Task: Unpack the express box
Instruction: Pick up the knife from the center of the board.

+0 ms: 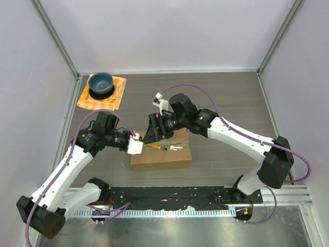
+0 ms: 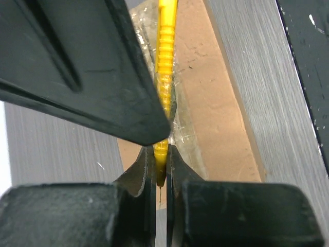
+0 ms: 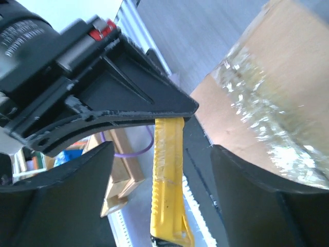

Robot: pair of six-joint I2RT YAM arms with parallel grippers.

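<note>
**While the left pincer [image 1: 138,142] clamps the yellow box cutter [image 1: 156,147], the right pincer [image 1: 154,131] stands open over the express box [image 1: 164,158]**

On the grey surface [image 1: 226,103], a little back from its near edge, the express box lies flat between the two arms, its long side roughly parallel to that edge. It is a brown cardboard carton with shiny clear tape [image 3: 267,113] running along its top.

The box cutter is held in the air above the top of the box near the left end. In the left wrist view the left pincer [image 2: 160,159] is closed on it: the two fingers [image 2: 146,167] press against the ribbed yellow handle [image 2: 165,62] from either side, with the taped cardboard [image 2: 211,103] right beneath.

The right pincer reaches in from the far right side and hangs tilted above the same end of the box. In the right wrist view its jaws stand wide apart [image 3: 162,154], with the yellow cutter [image 3: 167,180] in the gap between them, touching neither finger. A black finger of the left pincer [image 3: 133,98] crosses the top of that view, and the box [image 3: 231,118] fills the right side.

Light glints off the shiny tape on the box top just right of the cutter.

Well apart, at the far left corner of the surface, a blue bowl [image 1: 101,83] sits on an orange cloth [image 1: 115,95].
</note>
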